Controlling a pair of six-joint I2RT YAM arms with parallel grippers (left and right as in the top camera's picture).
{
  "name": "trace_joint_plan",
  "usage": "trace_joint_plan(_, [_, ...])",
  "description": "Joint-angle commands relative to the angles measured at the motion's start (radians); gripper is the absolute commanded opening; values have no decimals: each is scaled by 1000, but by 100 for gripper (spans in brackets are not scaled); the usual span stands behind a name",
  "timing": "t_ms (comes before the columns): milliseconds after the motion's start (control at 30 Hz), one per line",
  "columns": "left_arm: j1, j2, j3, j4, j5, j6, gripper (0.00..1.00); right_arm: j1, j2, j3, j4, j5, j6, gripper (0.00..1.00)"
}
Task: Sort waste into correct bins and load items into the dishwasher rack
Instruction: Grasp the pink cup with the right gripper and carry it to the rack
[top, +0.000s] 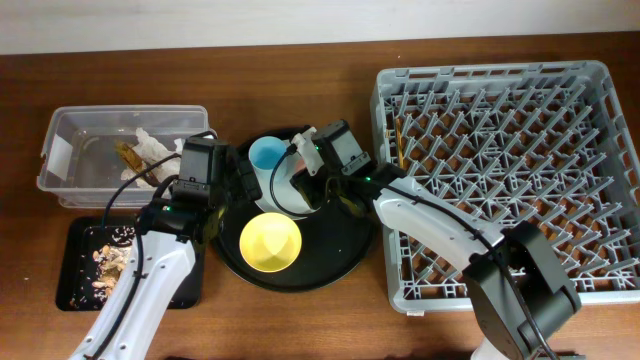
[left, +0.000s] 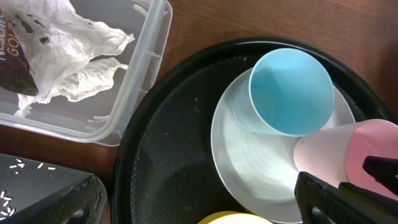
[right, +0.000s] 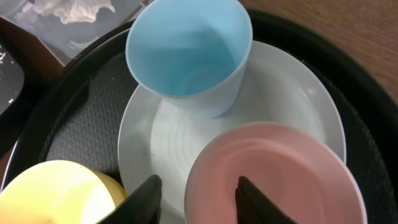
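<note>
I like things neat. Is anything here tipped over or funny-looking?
The pink cup looks upright on the plate, and the blue cup beside it stands upright too. The right gripper straddles the pink cup's rim.

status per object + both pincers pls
blue cup: upright, empty, on plate
pink cup: over plate, wall between pincer fingers
plate: on round tray
yellow bowl: upright, empty
napkin: in clear tub
wrapper: in clear tub
food scraps: on black tray
chopsticks: in rack
right pincer: closing
left pincer: open

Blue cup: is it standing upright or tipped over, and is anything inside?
Upright, empty: the blue cup stands mouth-up on the plate, inside bare.
</note>
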Motion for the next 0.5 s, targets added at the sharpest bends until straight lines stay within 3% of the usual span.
trace_joint_plan(0, [3, -8, 13, 2, -7, 5, 99, 3, 11, 10, -25, 12, -8, 34])
trace_joint_plan(133, [3, -8, 13, 2, -7, 6, 99, 3, 11, 10, -58, 17, -9, 34])
trace_joint_plan(200, [3, -8, 13, 2, -7, 6, 99, 3, 11, 10, -71, 46, -9, 26])
trace_joint_plan(433, [3, -8, 13, 2, -7, 6, 99, 3, 10, 10, -97, 44, -8, 19])
trace_joint_plan(467, [3, -8, 13, 2, -7, 6, 99, 3, -5, 10, -98, 45, -8, 14])
